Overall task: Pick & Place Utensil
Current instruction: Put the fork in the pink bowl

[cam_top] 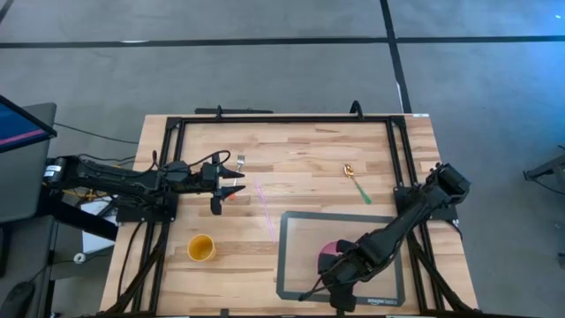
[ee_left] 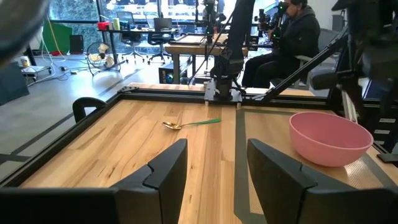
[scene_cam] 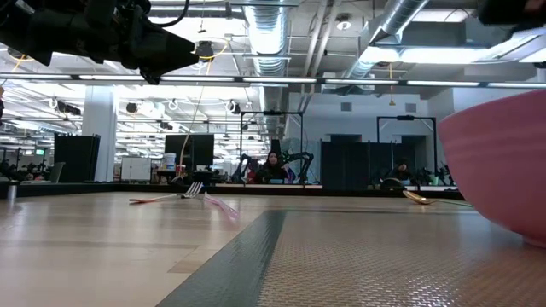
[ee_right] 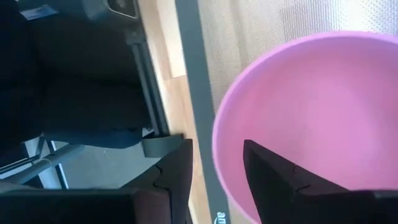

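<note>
A fork (cam_top: 239, 162) with a reddish handle lies on the wooden table at the far left; it also shows in the low view (scene_cam: 189, 191). A spoon (cam_top: 355, 182) with a gold bowl and a green handle lies at the far right, and shows in the left wrist view (ee_left: 189, 123). A pink bowl (cam_top: 330, 255) stands on a grey mat (cam_top: 298, 231). My left gripper (cam_top: 231, 183) is open and empty, raised above the table just near of the fork. My right gripper (cam_top: 338, 276) is open, its fingers on either side of the bowl's near rim (ee_right: 219, 134).
A yellow cup (cam_top: 201, 248) stands near the table's near left corner. A thin pink utensil (cam_top: 265, 201) lies between the fork and the mat. A black frame (cam_top: 282, 118) runs round the table. People sit at desks in the room beyond (ee_left: 292, 37).
</note>
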Motion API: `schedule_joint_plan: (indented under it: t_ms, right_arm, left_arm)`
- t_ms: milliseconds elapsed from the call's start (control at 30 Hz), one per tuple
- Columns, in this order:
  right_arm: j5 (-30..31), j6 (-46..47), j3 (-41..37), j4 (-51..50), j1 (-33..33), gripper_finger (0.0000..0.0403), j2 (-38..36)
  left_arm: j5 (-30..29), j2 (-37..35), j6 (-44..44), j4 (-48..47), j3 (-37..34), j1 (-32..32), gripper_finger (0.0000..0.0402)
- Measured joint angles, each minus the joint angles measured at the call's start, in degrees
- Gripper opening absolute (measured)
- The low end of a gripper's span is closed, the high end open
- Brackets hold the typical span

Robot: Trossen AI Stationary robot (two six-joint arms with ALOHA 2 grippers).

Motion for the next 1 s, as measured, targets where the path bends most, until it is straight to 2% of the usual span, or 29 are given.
schedule_joint_plan:
  t_ms: [467, 700, 867, 1000]
  right_arm:
    - [1.17, -1.52, 4.74, -14.41, 1.00, 0.0136, -0.53]
    - [14.49, -4.70, 4.81, -16.13, 3.64, 0.0136, -7.61]
    - [26.36, -8.85, 4.16, -16.01, 6.87, 0.0136, -14.67]
    - [31.64, -9.05, 1.47, -16.05, 8.58, 0.0136, -19.94]
  left_arm:
    - [-0.01, 0.00, 0.00, 0.00, 0.00, 0.00, 0.0168]
    - [0.00, 0.07, -0.22, 0.02, 0.00, 0.01, 0.0168]
    - [0.00, 0.07, -0.22, 0.31, 0.00, 0.00, 0.0168]
    - [0.00, 0.07, -0.22, 0.61, 0.00, 0.01, 0.0168]
